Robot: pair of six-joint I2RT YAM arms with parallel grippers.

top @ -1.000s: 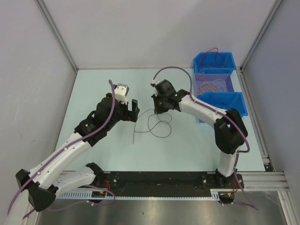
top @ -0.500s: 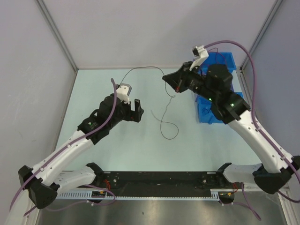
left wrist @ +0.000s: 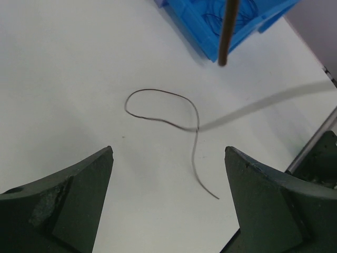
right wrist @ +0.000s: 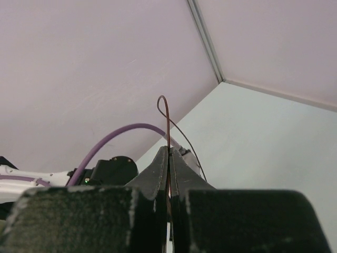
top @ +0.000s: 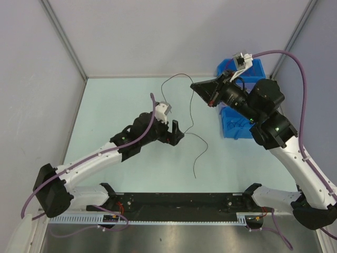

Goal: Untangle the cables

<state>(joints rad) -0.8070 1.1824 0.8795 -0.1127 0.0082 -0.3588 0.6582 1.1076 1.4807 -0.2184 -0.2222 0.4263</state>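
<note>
The left gripper (top: pixel 176 132) sits well above the table, well left of the bin (top: pixel 231 132), with its fingers spread wide and nothing between them. Straight ahead of it, toward the bin, the loose end of the cable (right wrist: pixel 167 118) lies on the table: a small open bend, then a short tail running back toward the arm bases.

From that bend the thin dark cable climbs steeply to the right gripper (right wrist: pixel 169 155). This gripper is held high just left of the bin, its fingers pressed together on the strand. A second arc of cable sweeps up and away from the pinch, on the side away from the bin.

The cable's long axis therefore runs mostly upright, from table to right gripper. The left arm is much the nearer to the resting bend. Pinching there and drawing away from the bin would probably pull the bend straighter.
</note>
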